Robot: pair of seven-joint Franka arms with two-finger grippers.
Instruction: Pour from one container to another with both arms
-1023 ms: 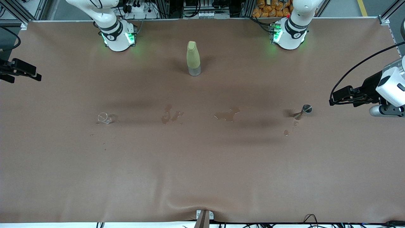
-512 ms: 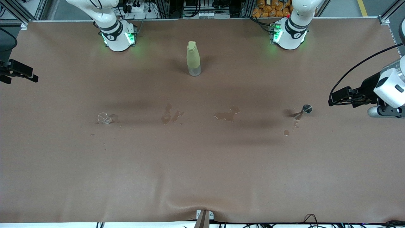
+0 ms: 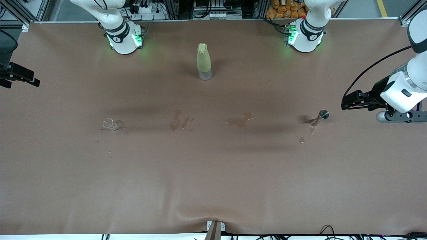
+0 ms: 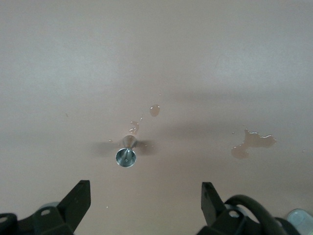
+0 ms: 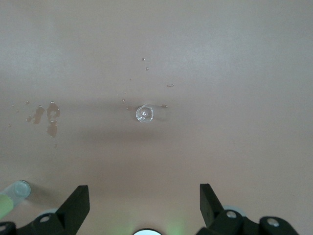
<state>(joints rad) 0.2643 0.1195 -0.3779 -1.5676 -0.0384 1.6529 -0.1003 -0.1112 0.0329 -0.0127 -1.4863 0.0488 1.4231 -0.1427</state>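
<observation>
1. Left gripper [image 3: 345,104]: at mid-height on the front view's edge, at the left arm's end of the table. In the left wrist view the fingers [image 4: 78,198] stand wide apart w/ nothing between them. It points toward the metal jigger [image 3: 320,116], prob. so the wrist cam keeps it centred.
2. Right gripper [image 3: 33,81]: upper part of the front view's edge, at the right arm's end. Its fingers [image 5: 76,203] are also spread wide and hold nothing. The clear cup [image 5: 145,113] sits mid-frame in its wrist view.
3. Jigger: upright on the brown table cover [image 3: 213,186], mid-height in frame toward the left arm's end, w/ small drops [image 3: 301,139] just beside it.
4. Cup: upright at approx. the same height in frame, toward the right arm's end. It is well apart from the jigger, one container per arm.
5. Green bottle [image 3: 203,61]: upright, top centre of frame between the two bases, capped. Neither gripper is near it.
6. Wet patches [image 3: 239,121] lie mid-frame between cup and jigger, so liquid has reached the cover.
7. Stage, my read: fits either arms about to come in for the containers, or both set down again after a pour. Can't tell which. Fill levels aren't visible.
</observation>
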